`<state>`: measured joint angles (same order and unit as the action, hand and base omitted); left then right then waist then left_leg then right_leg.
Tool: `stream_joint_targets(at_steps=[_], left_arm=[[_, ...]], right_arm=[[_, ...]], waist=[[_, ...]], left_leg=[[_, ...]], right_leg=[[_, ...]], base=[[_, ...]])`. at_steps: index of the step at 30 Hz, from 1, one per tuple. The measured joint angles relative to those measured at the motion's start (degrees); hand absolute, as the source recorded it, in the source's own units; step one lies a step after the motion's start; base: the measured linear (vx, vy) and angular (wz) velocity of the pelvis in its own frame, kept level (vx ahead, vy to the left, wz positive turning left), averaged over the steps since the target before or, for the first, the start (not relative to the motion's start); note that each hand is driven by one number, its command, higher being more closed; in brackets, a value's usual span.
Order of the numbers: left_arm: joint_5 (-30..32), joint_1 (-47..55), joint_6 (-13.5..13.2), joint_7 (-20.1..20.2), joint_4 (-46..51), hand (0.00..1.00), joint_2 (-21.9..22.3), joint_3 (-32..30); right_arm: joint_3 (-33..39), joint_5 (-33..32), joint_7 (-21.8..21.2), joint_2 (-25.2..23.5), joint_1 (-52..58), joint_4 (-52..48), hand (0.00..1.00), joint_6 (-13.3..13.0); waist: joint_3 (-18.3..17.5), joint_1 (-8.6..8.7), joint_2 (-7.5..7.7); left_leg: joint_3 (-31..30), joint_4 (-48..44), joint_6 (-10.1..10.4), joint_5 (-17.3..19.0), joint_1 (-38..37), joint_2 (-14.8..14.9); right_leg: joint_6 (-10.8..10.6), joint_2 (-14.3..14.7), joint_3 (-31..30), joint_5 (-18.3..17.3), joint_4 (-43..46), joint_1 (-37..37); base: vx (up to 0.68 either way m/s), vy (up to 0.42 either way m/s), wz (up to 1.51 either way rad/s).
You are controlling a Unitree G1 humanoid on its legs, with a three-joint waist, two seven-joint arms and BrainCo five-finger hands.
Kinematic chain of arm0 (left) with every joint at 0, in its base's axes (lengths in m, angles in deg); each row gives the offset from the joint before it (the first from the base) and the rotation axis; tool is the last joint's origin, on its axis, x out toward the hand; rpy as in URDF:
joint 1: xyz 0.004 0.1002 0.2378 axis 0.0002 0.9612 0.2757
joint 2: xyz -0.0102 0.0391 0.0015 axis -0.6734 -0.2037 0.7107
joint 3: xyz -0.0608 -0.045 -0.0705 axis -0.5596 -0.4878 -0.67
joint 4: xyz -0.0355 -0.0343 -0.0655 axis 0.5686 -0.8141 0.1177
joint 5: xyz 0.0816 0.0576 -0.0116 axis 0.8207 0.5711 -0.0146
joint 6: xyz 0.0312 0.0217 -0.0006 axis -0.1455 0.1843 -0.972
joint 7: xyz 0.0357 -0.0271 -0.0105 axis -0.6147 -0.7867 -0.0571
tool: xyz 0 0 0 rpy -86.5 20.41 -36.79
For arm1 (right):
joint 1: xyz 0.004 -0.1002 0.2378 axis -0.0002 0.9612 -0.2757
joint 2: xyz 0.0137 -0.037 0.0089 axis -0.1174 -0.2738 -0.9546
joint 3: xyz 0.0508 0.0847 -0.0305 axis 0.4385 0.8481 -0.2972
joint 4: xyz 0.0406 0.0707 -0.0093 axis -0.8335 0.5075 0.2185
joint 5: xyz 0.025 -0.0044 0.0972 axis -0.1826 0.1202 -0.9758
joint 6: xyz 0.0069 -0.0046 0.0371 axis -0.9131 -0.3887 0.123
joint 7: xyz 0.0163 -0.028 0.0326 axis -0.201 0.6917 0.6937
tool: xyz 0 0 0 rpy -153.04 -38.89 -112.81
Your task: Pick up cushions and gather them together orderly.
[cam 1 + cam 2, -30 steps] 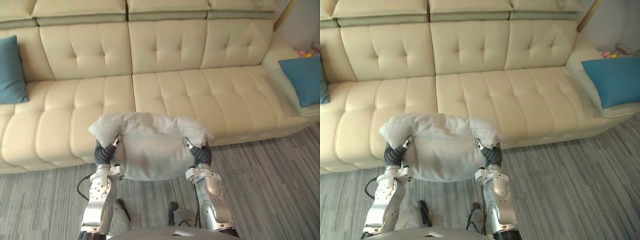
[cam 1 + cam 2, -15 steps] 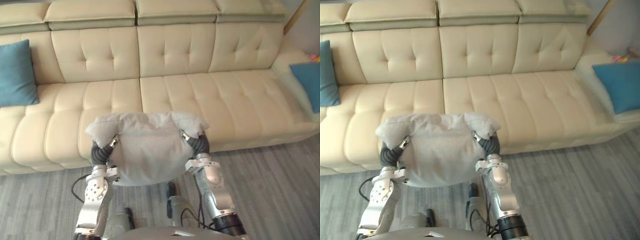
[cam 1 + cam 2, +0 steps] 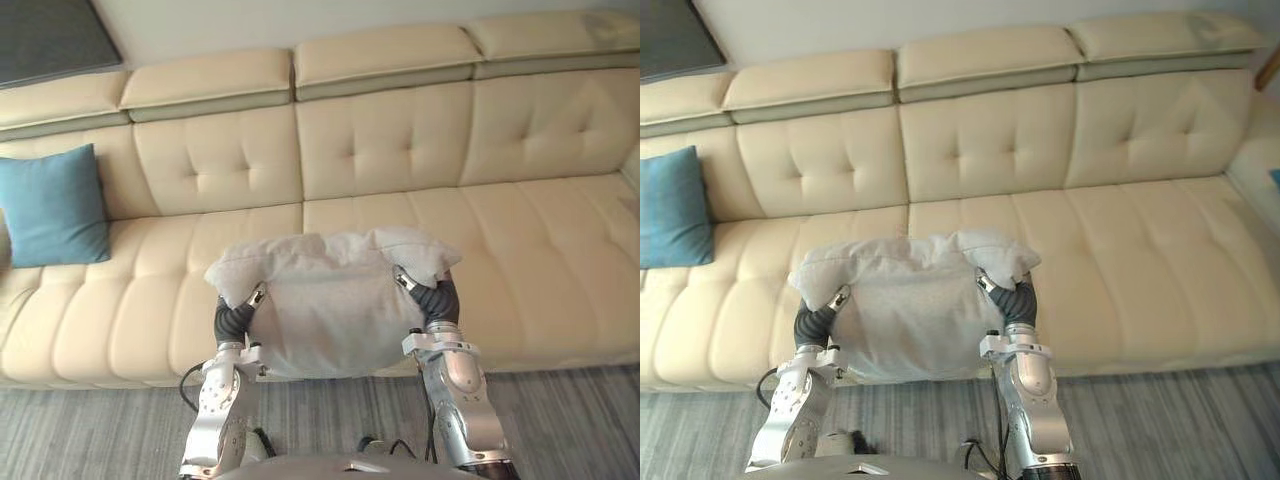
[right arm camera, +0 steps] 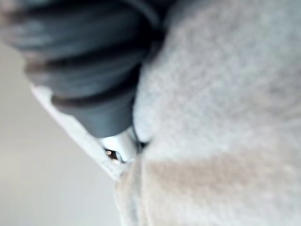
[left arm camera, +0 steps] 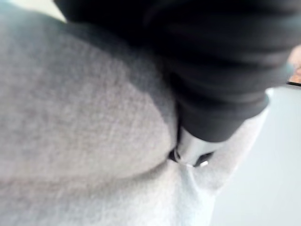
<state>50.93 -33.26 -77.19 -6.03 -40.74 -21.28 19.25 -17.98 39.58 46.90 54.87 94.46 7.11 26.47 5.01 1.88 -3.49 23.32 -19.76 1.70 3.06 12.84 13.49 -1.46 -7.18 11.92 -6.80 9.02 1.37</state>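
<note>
**Mid-carry with the grey cushion, sofa drop-off looked like the next job**

The long cream sofa filled most of the space in front of the robot, with a tufted back and mostly bare seats. The robot stood facing the middle seats with a grey cushion held up off the floor, pinched at each side by one hand and hanging in front of the seat edge. A teal cushion leaned upright against the backrest at the robot's left end, well apart from the grey one. The left robot hand and right robot hand were each dug into one side of the grey cushion, fabric bulging over the dark wrist covers. I couldn't tell if the fingers were curled or flat because they were buried in the fabric.

My read was that the pick-up was done and this was the carry step. Next it would need to turn toward that left end and set the grey one beside the teal one, upright and lined up, without letting it slip out of the grip.

Room-wise, the seats were smooth and leather-looking, with grey striped carpet below. The wall was plain and pale, with a dark panel up at the left.
</note>
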Motion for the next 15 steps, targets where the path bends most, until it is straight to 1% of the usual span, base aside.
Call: stream_joint_targets(at_steps=[1, 2, 3, 4, 5, 7, 8, 10, 11, 12, 13, 14, 15], left_arm=[[0.4, 0.6, 0.0, 0.4, 1.0, 1.00, -0.2, 0.3], [0.6, 0.7, 0.0, 0.5, 1.0, 1.00, -0.2, 0.1], [0.9, 0.7, 0.0, 0.6, 1.0, 1.00, -0.4, -0.2], [0.9, 1.0, 0.0, 0.6, 1.1, 1.00, -1.2, -0.5], [0.9, 1.4, 0.1, 0.7, 1.0, 1.00, -2.1, -0.9], [0.9, 2.6, 0.2, 1.1, 1.0, 1.00, -2.8, -1.3], [0.9, 3.0, 0.2, 1.1, 0.9, 1.00, -2.9, -1.5], [1.0, 2.9, 0.3, 1.1, -0.7, 1.00, -3.0, -1.9], [1.0, 2.9, 0.3, 1.1, -1.4, 1.00, -3.0, -2.4], [1.0, 2.6, 0.3, 1.1, -2.0, 1.00, -3.2, -2.8], [1.0, 2.1, 0.4, 1.0, -2.3, 1.00, -3.9, -2.9], [1.0, 1.9, 0.5, 1.0, -2.4, 1.00, -4.3, -2.9], [1.0, 1.5, 0.7, 0.9, -2.7, 1.00, -4.4, -3.0]], right_arm=[[0.1, 0.0, 0.0, -0.1, 1.4, -0.4, 1.00, 0.0], [0.1, 0.0, 0.0, -1.3, 2.2, -0.1, 1.00, 0.2], [0.1, -0.1, -0.1, -2.5, 2.8, 0.5, 1.00, 0.2], [0.3, -0.1, -0.1, -5.2, 3.2, 1.4, 1.00, 0.4], [0.3, -0.1, -0.2, -7.2, 3.2, 2.6, 1.00, 0.4], [0.1, 0.0, -0.5, -8.2, 2.9, 4.3, 1.00, 0.5], [0.0, -0.1, -1.2, -8.1, 2.3, 5.7, 1.00, 0.4], [0.0, 0.0, -1.3, -7.9, 0.6, 8.9, 1.00, 0.4], [-0.2, 0.0, -1.4, -7.7, -0.6, 10.7, 1.00, 0.4], [-0.4, 0.0, -1.4, -7.6, -1.7, 12.5, 1.00, 0.4], [-0.4, 0.0, -1.4, -7.5, -2.5, 13.9, 1.00, 0.4], [-0.4, 0.0, -1.5, -7.3, -3.2, 14.9, 1.00, 0.4], [-0.5, 0.0, -1.5, -6.9, -4.0, 16.2, 1.00, 0.5]], waist=[[-0.9, -0.13, -1.27], [-1.5, 0.27, -0.96], [-1.3, 0.46, 0.33], [-1.2, -0.03, 2.30], [-1.3, 0.01, 3.47], [-1.1, -0.07, 4.06], [-1.0, -0.22, 4.37], [-0.7, -0.26, 4.88], [-0.4, -0.43, 4.96], [0.1, -0.37, 5.22], [0.8, 0.49, 5.60], [1.3, 1.06, 5.41], [2.2, 1.68, 4.92]], left_leg=[[-1.7, 4.6, 1.4, -7.0, 0.0, 0.0], [-2.8, 6.0, 2.2, -4.8, -0.9, -1.3], [-2.8, 6.9, 1.9, -5.0, -1.0, -2.7], [-2.6, 7.5, 1.7, -4.9, -1.0, -4.1], [-2.4, 7.5, 1.1, -4.5, -1.0, -4.7], [-2.3, 6.9, 0.9, -3.1, -1.6, -5.1], [-2.6, 6.5, 0.7, -1.8, -2.0, -5.4], [-2.6, 3.9, 0.3, 1.6, -1.9, -5.9], [-2.6, 3.4, -0.3, 3.2, -1.9, -6.1], [-2.2, 2.9, -0.8, 3.8, -1.9, -6.3], [-1.8, 3.2, -1.2, 3.8, -2.1, -6.5], [-1.9, 3.7, -1.7, 3.6, -2.3, -6.5], [-2.2, 5.8, -2.7, 3.0, -3.3, -6.5]], right_leg=[[-3.2, 0.2, -0.4, -2.1, 0.4, 0.5], [-4.1, -0.7, -0.5, -2.8, 0.5, 0.5], [-4.1, -1.7, -0.8, -2.8, 0.8, -0.3], [-4.1, -2.8, -2.3, -2.8, 0.7, -1.0], [-4.4, -3.3, -2.7, -2.0, 0.0, -0.9], [-4.6, -3.4, -4.5, 0.0, -0.6, -0.5], [-4.6, -3.6, -5.7, 0.2, -0.3, -0.8], [-4.4, -4.2, -8.7, 0.0, 1.9, -2.6], [-4.1, -4.3, -10.4, -0.1, 5.1, -4.8], [-4.0, -4.5, -11.8, 0.0, 9.9, -8.0], [-3.1, -4.9, -11.5, 0.5, 14.9, -11.6], [-2.6, -4.9, -11.3, 0.4, 16.9, -13.3], [-2.0, -3.9, -10.9, -2.5, 16.6, -14.5]], base=[[0.25, 0.307, 0.00], [0.22, 0.318, 0.10], [0.16, 0.272, 0.08], [0.10, 0.218, 0.01], [0.06, 0.173, -0.12], [0.03, 0.143, -0.25], [-0.01, 0.178, -0.55], [-0.05, 0.183, -0.71], [-0.10, 0.162, -0.91], [-0.15, 0.210, -0.87], [-0.12, 0.163, -0.58], [-0.10, 0.123, -0.33], [-0.08, 0.055, -0.28]])
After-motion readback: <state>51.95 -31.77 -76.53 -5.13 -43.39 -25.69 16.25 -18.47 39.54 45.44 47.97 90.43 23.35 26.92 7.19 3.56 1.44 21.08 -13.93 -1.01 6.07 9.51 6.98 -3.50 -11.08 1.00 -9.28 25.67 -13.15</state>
